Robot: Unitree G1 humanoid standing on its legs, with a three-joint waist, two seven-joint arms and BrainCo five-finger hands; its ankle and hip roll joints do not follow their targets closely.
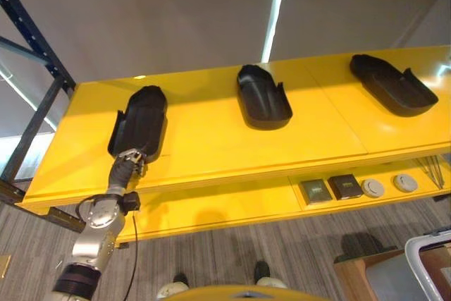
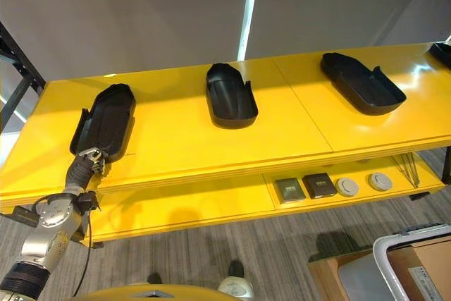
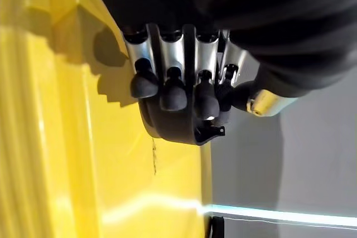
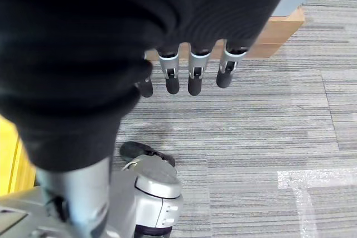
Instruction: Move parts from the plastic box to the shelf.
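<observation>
A long black moulded part lies at the left of the yellow shelf. My left hand reaches up to its near end, and in the left wrist view the fingers curl over the rim of that part. Two more black parts, one in the middle and one to the right, lie further along the shelf. The plastic box stands on a brown carton at the lower right. My right hand hangs over the carpet with straight fingers, holding nothing.
A lower yellow shelf holds two dark square pieces and two round white pieces. A dark blue rack upright rises at the left. A brown carton stands on the grey carpet.
</observation>
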